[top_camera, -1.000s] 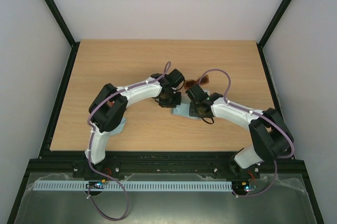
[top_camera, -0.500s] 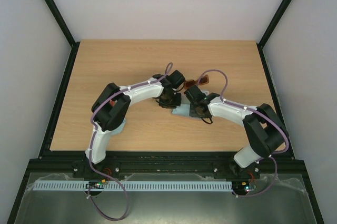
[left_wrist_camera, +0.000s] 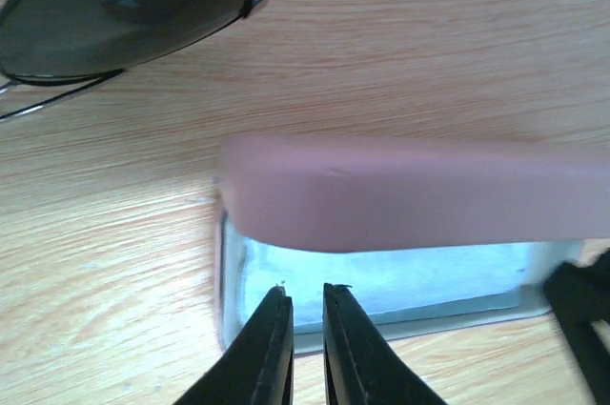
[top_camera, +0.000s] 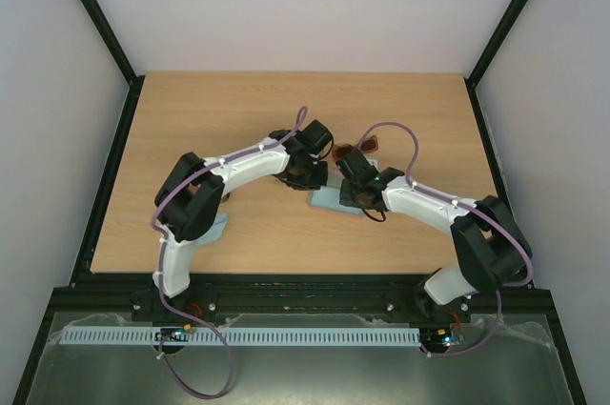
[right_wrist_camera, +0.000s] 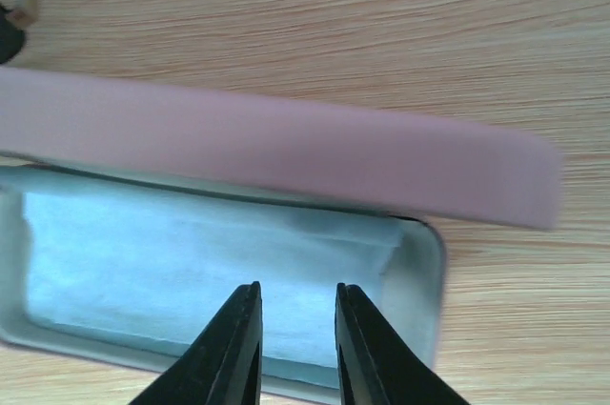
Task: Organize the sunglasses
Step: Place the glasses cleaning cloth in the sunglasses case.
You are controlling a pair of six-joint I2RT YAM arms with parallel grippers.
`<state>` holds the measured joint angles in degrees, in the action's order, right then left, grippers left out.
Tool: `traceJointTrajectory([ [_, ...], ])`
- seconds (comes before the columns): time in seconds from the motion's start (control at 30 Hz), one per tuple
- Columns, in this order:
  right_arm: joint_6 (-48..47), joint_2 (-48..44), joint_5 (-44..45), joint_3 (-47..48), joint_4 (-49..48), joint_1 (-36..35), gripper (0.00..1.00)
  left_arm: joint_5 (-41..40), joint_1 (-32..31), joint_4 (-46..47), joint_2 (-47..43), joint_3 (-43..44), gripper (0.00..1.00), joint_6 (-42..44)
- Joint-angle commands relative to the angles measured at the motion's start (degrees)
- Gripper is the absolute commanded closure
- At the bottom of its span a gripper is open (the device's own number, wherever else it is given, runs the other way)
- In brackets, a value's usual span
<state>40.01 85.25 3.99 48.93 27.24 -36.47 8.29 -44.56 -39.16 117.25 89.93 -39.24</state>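
Note:
The flat pink case lies open on the wood, its pink lid [left_wrist_camera: 410, 191] raised over a pale blue lining [left_wrist_camera: 400, 281]. In the top view the case [top_camera: 329, 201] sits between both wrists. My left gripper [left_wrist_camera: 305, 293] hovers over the lining's left end, its jaws slightly open and empty. At the lining's right end [right_wrist_camera: 143, 253], under the lid [right_wrist_camera: 286, 152], my right gripper [right_wrist_camera: 297, 293] is open and empty too. The black wire aviator sunglasses [left_wrist_camera: 124, 0] lie just beyond the case. The reddish-brown sunglasses [top_camera: 362, 148] rest behind the right wrist.
A pale blue flat item [top_camera: 217, 227] lies by the left arm's elbow. Black frame rails [top_camera: 114, 176] border the table's sides. The right gripper's dark finger [left_wrist_camera: 581, 314] shows at the case's far end in the left wrist view.
Both grippers have parted their jaws from shut to slightly open. The left arm's elbow has swung a little left. The case stays where it was.

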Motion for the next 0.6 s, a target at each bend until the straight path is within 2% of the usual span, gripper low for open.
traceJointTrajectory([
  [0.0, 0.89, 0.79, -6.06, -1.13, -5.94, 0.21, 0.81, 5.25, 0.03, 5.52, -2.30, -2.81, 0.89, -1.41],
  [0.33, 1.15, 6.20, -8.67, -1.49, -12.43, 0.17, 0.86, 10.53, -0.08, 14.33, 1.56, -6.54, 0.93, -3.81],
  [0.57, -0.45, 8.89, -5.60, -1.20, -12.47, 0.17, 0.86, 6.94, -0.04, 14.34, 3.90, -6.47, 0.94, -4.50],
])
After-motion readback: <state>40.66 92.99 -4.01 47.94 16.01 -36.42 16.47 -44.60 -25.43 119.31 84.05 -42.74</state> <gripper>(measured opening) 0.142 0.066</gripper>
